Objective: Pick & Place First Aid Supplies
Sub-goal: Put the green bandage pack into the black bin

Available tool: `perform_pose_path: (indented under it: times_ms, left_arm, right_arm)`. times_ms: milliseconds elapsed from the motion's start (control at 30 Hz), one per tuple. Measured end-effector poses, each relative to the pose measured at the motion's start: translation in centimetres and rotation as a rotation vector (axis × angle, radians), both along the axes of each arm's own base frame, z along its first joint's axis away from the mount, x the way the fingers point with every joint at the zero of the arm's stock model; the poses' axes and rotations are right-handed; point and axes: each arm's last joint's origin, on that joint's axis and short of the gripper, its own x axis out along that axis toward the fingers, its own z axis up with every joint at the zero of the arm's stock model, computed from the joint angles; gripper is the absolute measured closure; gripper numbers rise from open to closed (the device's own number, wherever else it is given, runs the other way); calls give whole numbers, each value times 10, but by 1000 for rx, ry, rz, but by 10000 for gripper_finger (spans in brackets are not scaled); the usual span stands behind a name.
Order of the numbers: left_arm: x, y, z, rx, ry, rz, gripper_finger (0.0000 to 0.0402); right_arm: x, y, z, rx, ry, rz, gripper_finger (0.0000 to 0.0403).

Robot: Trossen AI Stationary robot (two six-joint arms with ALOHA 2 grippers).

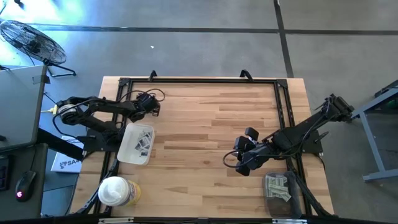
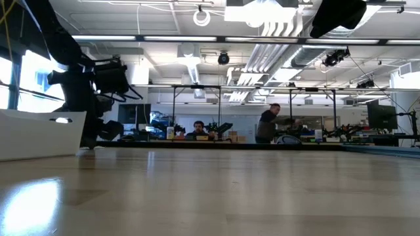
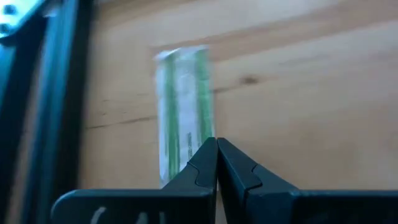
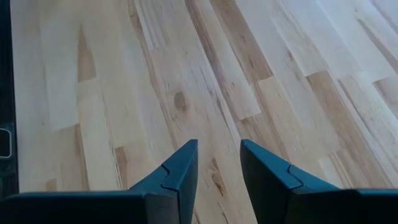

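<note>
The left gripper (image 3: 216, 146) is hanging over the table's far left corner, just beyond the white tray (image 1: 124, 151), its fingertips pinched together above a narrow green-striped strip (image 3: 182, 112) that is lying on the table below it. The tray is already holding several square white packets (image 1: 143, 143), so part of the sorting looks done. Near the table's right front edge, a dark bin (image 1: 283, 202) is still carrying a heap of pale strips (image 1: 278, 186), so I judge plenty is left to move. The right gripper (image 4: 216, 160) is hovering near that bin over bare wood, fingers apart and empty. A round white-lidded tub (image 1: 115, 190) is sitting at the front left, untouched
</note>
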Motion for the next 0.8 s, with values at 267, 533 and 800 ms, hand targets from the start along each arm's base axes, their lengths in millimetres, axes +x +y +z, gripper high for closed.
perform_pose_path:
  times_ms: [267, 533, 800]
  left_arm:
    - [16, -20, 9, 29, -67, -132, 401]
    - [18, -27, 12, 61, -70, -140, 401]
    - [17, -27, 12, 72, -72, -115, 330]
  right_arm:
    - [0, 0, 0, -2, -1, -1, 289]
    - [0, 0, 0, -1, -1, -1, 289]
    - [0, 0, 0, -5, -3, -3, 289]
